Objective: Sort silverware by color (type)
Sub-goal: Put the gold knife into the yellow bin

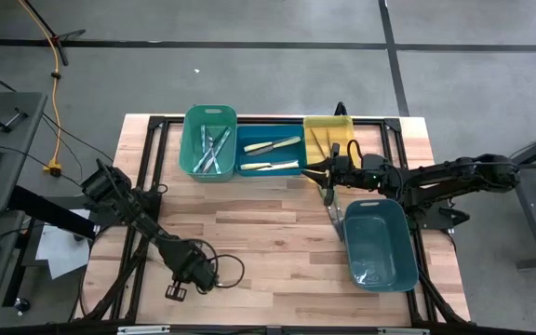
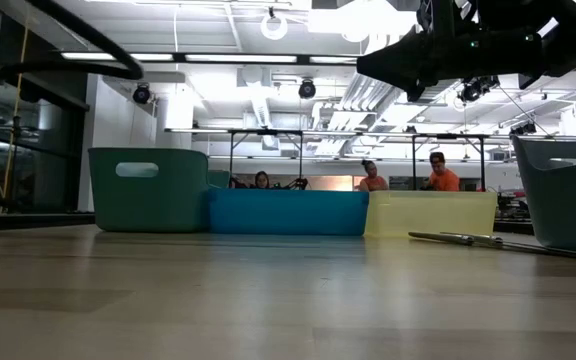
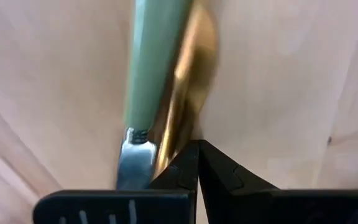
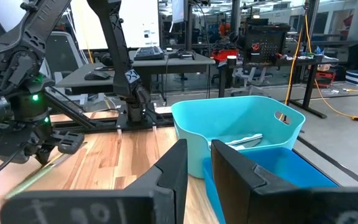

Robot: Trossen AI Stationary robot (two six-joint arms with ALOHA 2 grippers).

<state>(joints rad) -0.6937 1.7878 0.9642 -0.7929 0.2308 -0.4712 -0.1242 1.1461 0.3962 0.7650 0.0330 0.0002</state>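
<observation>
Counter point(image 1: 268, 233): pale wood planks on a black frame.

Bins at the far edge, 3 in a row touching side to side: green bin point(image 1: 209, 141) holding several utensils with silvery ends; blue bin point(image 1: 270, 154) holding utensils with pale yellow handles point(image 1: 273, 146); yellow bin point(image 1: 327, 140), contents not clear. A 4th, teal bin point(image 1: 377, 244) stands apart toward the near right corner.

Loose silverware: thin utensils lying flat on the counter point(image 2: 473, 239), between the yellow bin and the teal bin, just beside the teal bin's wall.

Right tool point(image 1: 311, 171): above the counter near the join of the blue and yellow bins, facing the row of bins. Its fingers point(image 4: 173, 171) stand slightly apart with nothing seen between them.

Left tool point(image 1: 177, 291): low over the near left part of the counter, well apart from the bins, fingers together. A green-handled utensil point(image 3: 151, 68) lies right in front of it.
</observation>
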